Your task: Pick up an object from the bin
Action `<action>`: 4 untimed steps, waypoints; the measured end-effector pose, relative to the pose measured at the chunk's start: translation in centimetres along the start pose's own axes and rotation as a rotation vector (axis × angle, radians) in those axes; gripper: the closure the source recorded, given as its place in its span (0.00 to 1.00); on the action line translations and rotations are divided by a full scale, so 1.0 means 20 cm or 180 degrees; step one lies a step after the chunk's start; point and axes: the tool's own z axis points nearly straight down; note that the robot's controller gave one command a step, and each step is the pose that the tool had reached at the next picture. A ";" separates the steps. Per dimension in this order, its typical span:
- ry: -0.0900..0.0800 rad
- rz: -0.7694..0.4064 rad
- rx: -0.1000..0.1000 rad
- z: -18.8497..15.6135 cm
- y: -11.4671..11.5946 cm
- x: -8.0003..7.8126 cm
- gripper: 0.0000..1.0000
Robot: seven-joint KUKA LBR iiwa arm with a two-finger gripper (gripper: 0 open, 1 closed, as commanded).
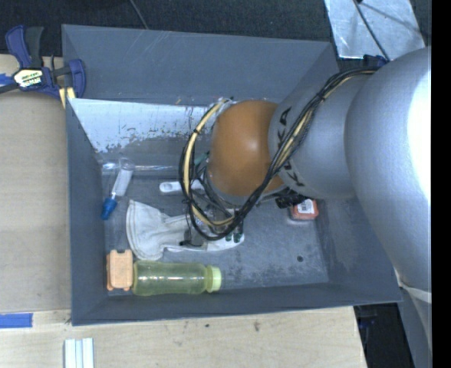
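At the left of the bin [210, 60] a blue-tipped tube [115, 190] and a green bottle [172, 278] are seen. The gripper [209, 232] is lowered at a white cloth's [150, 232] right edge, mid-floor. Whether it is apart or together cannot be told. Nothing is seen lifted, so the pick is judged undone.

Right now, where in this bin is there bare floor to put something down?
The front right floor is bare, bordered by the green bottle, the small orange-and-white item and the right wall. The left side is crowded: white cloth, tan block, blue-tipped syringe.
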 end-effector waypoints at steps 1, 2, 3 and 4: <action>0.0000 0.0001 0.0000 0.00 0.00 0.00 1.00; 0.0030 -0.0126 0.0010 -0.56 -0.01 -0.33 1.00; 0.0030 -0.0126 0.0010 -0.56 -0.01 -0.33 1.00; 0.0039 -0.0125 0.0012 -0.83 -0.05 -0.37 1.00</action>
